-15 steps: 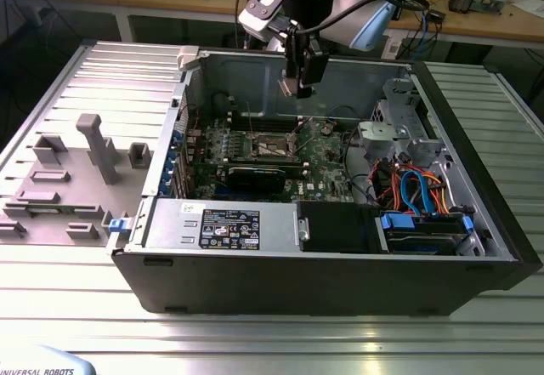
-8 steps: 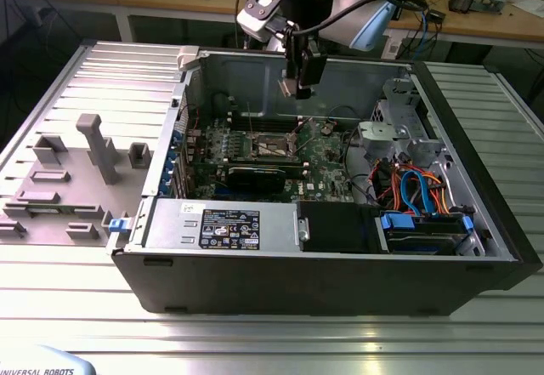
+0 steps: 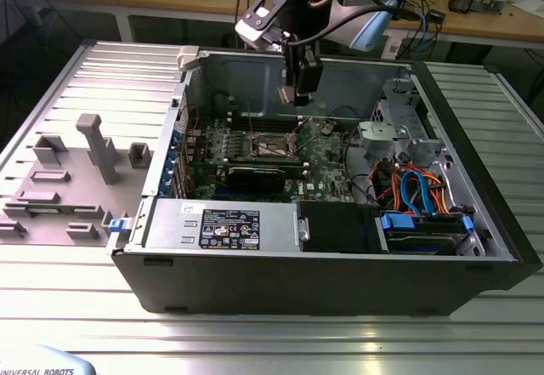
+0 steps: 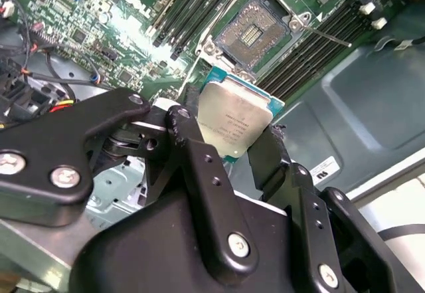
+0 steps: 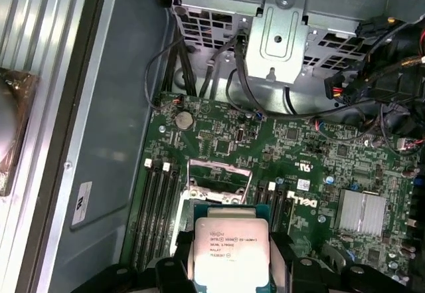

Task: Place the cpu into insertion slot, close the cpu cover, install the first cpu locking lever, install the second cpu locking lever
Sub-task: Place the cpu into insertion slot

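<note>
The gripper point(image 4: 229, 133) is clamped on the cpu point(image 4: 236, 123), its two black fingers point(image 4: 182, 123) pinching opposite edges so the chip's metal top faces the second wrist view. In the exterior view the gripper point(image 3: 297, 94) hangs above the open case point(image 3: 340, 273), towards its far wall, with clear air between it and the board point(image 3: 327, 158).

The slot point(image 4: 255, 30) lies bare just beyond the chip, its dark contact field uncovered. In the first wrist view the cpu point(image 5: 231, 246) sits near the slot's edge, not yet over its centre. The cover point(image 5: 219, 170) appears to be swung up at the far side of the slot, though I cannot be sure of its angle. A thin lever point(image 4: 325, 37) lies slanted beside the slot, apparently free of its catch. In the exterior view the slot point(image 3: 276, 145) sits mid-board, left of the cables and drive bay.

The step in hand looks like the first one, placing the chip; cover and levers are not yet done. Seating it calls for the chip square and level over the slot, with its corners matched, and a gentle descent, since the contacts would likely bend under a skewed or hard landing.
</note>
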{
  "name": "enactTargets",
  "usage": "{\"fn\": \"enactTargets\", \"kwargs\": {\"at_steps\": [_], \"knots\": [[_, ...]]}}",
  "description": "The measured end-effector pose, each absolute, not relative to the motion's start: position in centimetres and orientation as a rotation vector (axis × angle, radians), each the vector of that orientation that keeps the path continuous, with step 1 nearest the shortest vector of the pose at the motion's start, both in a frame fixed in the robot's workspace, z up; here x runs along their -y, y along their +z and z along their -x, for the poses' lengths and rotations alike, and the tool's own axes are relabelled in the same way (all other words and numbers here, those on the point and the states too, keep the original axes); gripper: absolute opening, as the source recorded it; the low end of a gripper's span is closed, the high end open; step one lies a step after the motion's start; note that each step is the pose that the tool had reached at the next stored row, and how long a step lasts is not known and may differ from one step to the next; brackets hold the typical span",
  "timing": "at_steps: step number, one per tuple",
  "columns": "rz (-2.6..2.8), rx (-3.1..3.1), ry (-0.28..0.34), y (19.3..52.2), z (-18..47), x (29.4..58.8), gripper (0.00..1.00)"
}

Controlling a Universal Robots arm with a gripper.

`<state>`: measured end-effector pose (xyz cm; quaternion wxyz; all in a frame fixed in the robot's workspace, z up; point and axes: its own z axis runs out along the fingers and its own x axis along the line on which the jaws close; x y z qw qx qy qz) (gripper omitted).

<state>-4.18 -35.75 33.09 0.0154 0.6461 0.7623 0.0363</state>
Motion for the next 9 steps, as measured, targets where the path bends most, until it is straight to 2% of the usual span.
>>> {"fn": "enactTargets", "kwargs": {"at_steps": [9], "knots": [[-2.049,-2.336,0.112,32.49,4.43,35.75,0.54]]}}
